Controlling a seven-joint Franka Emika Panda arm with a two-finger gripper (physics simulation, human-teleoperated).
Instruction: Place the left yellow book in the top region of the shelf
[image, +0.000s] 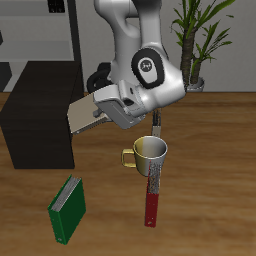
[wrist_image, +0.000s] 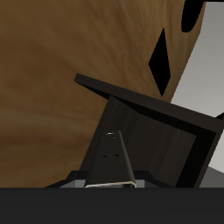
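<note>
Above the table's middle, toward the shelf (image: 40, 125) at one side edge, the gripper (image: 100, 112) is clamped on the left yellow book (image: 82, 113), lifted and carried; setting it on top remains.

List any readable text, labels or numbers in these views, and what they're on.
None readable in either view.
Yellow book held at the end effector: plain cover, no title.
Green book: plain cover, no lettering.
Mug: no print.
Red-and-grey flat object: no marking.
Black shelf: bare.
Round mark on the arm's wrist: a symbol, no letters legible.
</note>
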